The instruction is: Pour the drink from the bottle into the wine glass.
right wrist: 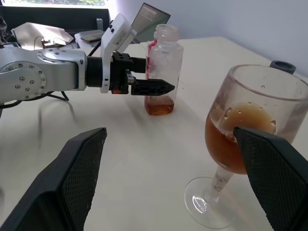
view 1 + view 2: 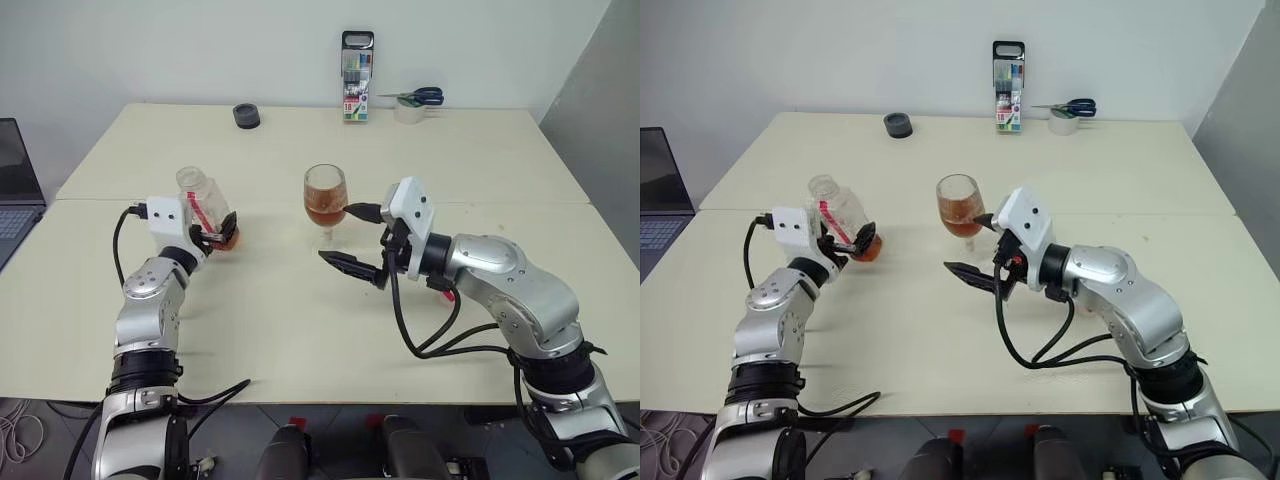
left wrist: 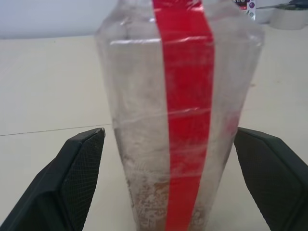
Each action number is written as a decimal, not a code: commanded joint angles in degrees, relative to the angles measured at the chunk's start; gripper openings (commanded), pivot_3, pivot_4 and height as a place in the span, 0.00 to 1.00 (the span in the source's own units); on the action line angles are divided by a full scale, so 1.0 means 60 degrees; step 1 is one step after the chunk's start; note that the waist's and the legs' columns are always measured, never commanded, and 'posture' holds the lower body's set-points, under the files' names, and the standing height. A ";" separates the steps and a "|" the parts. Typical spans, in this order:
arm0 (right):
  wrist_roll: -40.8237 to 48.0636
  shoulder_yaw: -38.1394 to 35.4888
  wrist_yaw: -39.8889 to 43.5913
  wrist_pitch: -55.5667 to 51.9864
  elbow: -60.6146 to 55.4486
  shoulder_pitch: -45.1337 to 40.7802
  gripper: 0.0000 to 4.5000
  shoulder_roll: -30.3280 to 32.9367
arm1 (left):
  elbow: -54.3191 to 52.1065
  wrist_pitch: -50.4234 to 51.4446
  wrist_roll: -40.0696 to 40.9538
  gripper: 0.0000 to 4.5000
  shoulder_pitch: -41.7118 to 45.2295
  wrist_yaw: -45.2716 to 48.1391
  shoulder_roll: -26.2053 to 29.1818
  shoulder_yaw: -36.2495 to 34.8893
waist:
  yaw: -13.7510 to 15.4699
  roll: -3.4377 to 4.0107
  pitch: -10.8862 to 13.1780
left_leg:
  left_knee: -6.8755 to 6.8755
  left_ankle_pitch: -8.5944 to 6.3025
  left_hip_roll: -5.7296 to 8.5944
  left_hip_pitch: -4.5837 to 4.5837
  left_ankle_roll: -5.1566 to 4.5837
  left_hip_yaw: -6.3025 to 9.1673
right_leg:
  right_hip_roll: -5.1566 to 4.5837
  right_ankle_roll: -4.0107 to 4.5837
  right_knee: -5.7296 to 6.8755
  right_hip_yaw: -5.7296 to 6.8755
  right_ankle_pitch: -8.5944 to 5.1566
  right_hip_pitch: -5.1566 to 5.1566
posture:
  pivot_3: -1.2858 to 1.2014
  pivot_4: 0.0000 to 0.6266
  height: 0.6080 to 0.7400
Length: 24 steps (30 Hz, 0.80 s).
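Note:
The bottle [image 2: 200, 195] stands upright on the left of the table, its neck open, a red strip down its side and a little amber drink [image 1: 159, 107] at its bottom. My left gripper [image 2: 213, 233] is open around it, with a gap between each finger and the bottle's wall [image 3: 159, 96]. The wine glass [image 2: 325, 195] stands at mid-table with the drink [image 1: 231, 139] filling about half its bowl. My right gripper [image 2: 335, 232] is open and level, close in front of the glass at stem height and not clasping it.
At the table's far edge are a black round lid [image 2: 246, 116], a pack of markers [image 2: 357, 76] and scissors on a tape roll [image 2: 415, 100]. A laptop [image 2: 15, 190] sits off the left side. A seam [image 2: 500, 203] crosses the tabletop.

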<state>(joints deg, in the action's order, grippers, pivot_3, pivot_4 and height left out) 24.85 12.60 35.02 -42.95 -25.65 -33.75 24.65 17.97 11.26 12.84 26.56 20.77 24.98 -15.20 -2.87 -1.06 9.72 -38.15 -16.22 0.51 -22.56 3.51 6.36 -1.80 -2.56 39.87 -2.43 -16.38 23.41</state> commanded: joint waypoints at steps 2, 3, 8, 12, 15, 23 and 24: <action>-0.0388 0.0046 0.0104 0.0474 -0.0083 0.0459 1.00 0.0208 | -0.0350 -0.0259 -0.0110 0.99 -0.0205 -0.0037 0.0104 0.0014 | 0.0000 0.0000 0.0000 | 0.0000 0.0000 0.0000 0.0000 0.0000 0.0000 | 0.0000 0.0000 0.0000 0.0000 0.0000 0.0000 | 0.52 0.24 1.00; -0.0483 0.0059 0.0136 0.0580 -0.0040 0.0590 1.00 0.0254 | -0.0377 -0.0254 -0.0099 0.99 -0.0250 -0.0064 0.0092 -0.0005 | 0.0001 -0.0001 0.0000 | 0.0001 0.0000 0.0000 0.0000 0.0000 -0.0003 | 0.0000 0.0000 -0.0002 -0.0003 0.0000 0.0001 | 0.52 0.24 1.00; -0.0840 -0.0246 -0.0022 0.1489 0.0253 0.1572 1.00 0.0214 | -0.0988 0.0320 0.0059 0.99 -0.0814 -0.0255 0.0035 -0.0115 | -0.0001 -0.0003 -0.0002 | 0.0004 -0.0001 -0.0002 0.0001 -0.0001 -0.0004 | 0.0002 0.0000 -0.0003 -0.0001 0.0000 0.0000 | 0.52 0.24 1.00; -0.1088 -0.0732 -0.0434 0.2588 0.0609 0.2583 1.00 -0.0166 | -0.1808 0.0827 -0.0204 0.99 -0.1495 -0.0817 0.0061 -0.0138 | 0.0006 -0.0004 -0.0002 | 0.0011 -0.0001 -0.0003 0.0005 -0.0002 -0.0008 | 0.0002 0.0000 -0.0008 -0.0007 0.0000 -0.0001 | 0.52 0.24 1.00; -0.1032 -0.1370 -0.1077 0.3296 0.0861 0.3481 1.00 -0.0849 | -0.2498 0.0987 -0.0120 0.99 -0.2133 -0.0917 0.0063 -0.0245 | 0.0028 -0.0004 -0.0003 | 0.0014 -0.0002 -0.0008 0.0010 -0.0002 -0.0007 | 0.0003 0.0000 -0.0005 -0.0009 0.0000 -0.0005 | 0.52 0.24 1.00; -0.1865 -0.1721 -0.2454 0.5126 0.1249 0.4514 1.00 -0.2188 | -0.3646 0.0694 0.0462 0.99 -0.3082 -0.0686 -0.0213 -0.0436 | 0.0070 -0.0003 -0.0002 | 0.0018 -0.0002 -0.0012 0.0032 -0.0002 -0.0023 | 0.0009 0.0000 -0.0007 -0.0018 -0.0001 -0.0018 | 0.52 0.24 1.00; -0.1955 -0.1665 -0.2513 0.5208 0.1261 0.4591 1.00 -0.2242 | -0.3757 0.0576 0.0445 0.99 -0.3180 -0.0700 -0.0270 -0.0406 | 0.0075 -0.0003 -0.0002 | 0.0019 -0.0001 -0.0012 0.0033 -0.0002 -0.0024 | 0.0009 0.0000 -0.0009 -0.0020 -0.0001 -0.0019 | 0.52 0.24 1.00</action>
<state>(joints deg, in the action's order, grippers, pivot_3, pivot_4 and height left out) 13.99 3.10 20.88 -13.93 -16.96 -6.62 11.53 -1.59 16.60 14.96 8.07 16.41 23.42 -16.46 -2.42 -1.07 9.71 -38.04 -16.23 0.44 -22.36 3.50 6.23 -1.74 -2.56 39.81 -2.55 -16.39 23.29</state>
